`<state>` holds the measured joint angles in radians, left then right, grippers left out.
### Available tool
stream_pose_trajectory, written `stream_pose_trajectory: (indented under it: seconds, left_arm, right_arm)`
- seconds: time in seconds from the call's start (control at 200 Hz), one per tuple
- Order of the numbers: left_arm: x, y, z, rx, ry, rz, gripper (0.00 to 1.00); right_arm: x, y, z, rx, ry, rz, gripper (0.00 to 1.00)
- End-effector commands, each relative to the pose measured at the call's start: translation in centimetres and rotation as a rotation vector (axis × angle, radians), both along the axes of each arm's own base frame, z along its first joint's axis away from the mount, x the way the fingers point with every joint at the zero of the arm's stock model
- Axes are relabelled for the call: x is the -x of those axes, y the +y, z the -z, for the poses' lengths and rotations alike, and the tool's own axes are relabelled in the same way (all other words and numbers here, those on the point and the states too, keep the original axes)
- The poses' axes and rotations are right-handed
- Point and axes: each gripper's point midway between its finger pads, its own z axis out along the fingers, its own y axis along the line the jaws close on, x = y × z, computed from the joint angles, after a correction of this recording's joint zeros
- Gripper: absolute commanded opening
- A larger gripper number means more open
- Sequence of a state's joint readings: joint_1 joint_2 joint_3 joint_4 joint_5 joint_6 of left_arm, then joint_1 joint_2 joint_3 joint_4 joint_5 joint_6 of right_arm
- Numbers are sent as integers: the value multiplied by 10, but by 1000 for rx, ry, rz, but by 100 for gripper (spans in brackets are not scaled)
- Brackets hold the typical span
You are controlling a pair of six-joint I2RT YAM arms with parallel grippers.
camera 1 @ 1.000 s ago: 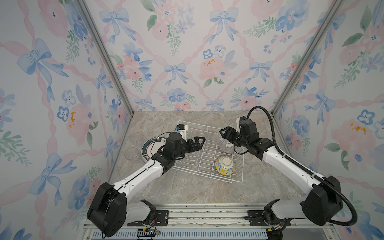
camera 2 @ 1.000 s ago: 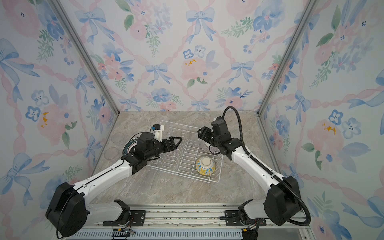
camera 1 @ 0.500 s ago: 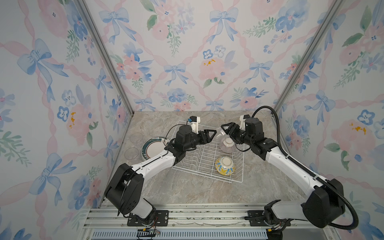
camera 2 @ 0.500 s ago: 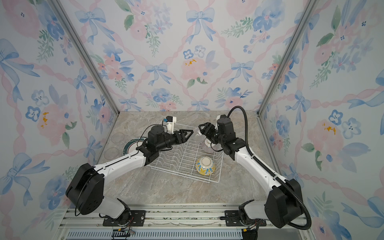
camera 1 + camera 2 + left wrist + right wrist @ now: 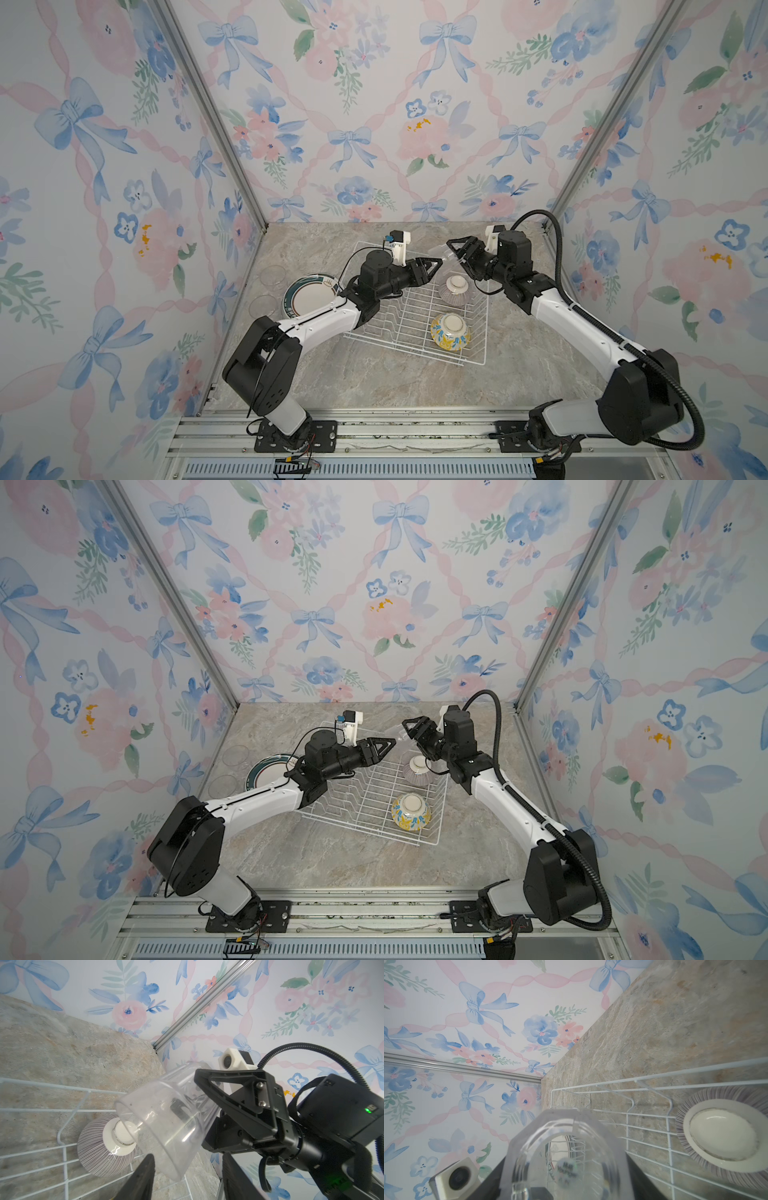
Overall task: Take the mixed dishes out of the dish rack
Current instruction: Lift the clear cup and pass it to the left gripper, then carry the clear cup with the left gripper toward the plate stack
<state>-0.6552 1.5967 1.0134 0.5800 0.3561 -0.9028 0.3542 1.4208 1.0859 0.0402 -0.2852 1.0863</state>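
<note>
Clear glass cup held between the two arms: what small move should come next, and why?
Probably the left gripper should ease forward and close on the clear glass cup. The right gripper holds it aloft by its base, mouth tilted toward the left fingers, which stand apart at its rim.

clear glass cup [image 5: 564, 1157] close up, upside-down purple-striped bowl [image 5: 724, 1136] in white wire rack [image 5: 629, 1113], marble tabletop [image 5: 675, 1022]

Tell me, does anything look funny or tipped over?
The small clear glass cup is tipped sideways in mid-air, held by the right gripper above the white wire dish rack. The purple-striped bowl and yellow-blue floral bowl sit upside down inside it.
</note>
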Motion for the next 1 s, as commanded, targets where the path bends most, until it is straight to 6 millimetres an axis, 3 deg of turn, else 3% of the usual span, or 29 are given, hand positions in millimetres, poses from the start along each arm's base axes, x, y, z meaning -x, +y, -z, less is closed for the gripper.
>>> stream_pose_trajectory:
  seconds: [0.0,0.34,0.47,0.575,0.69,0.84,0.995]
  left_arm:
    - [-6,-3,-19,44,-56,-16,52]
    - [-22,-17,-15,55,-62,-12,44]
    - [-30,-23,-15,59,-64,-8,33]
    - [-34,-26,-15,52,-79,-11,12]
    - [-34,-20,-15,15,-120,-55,0]
    - [-35,-10,-11,-58,-136,-106,0]
    - [-33,5,-13,-104,-138,-164,0]
  right_arm:
    - [-5,13,-17,-106,-40,-42,63]
    - [-3,23,-20,-146,-34,-54,62]
    - [-1,26,-19,-150,-30,-61,62]
    - [-1,27,-17,-153,-23,-59,62]
    - [0,28,-16,-146,-22,-62,62]
    - [5,26,-13,-134,-23,-64,66]
    - [11,18,-9,-55,-26,-52,82]
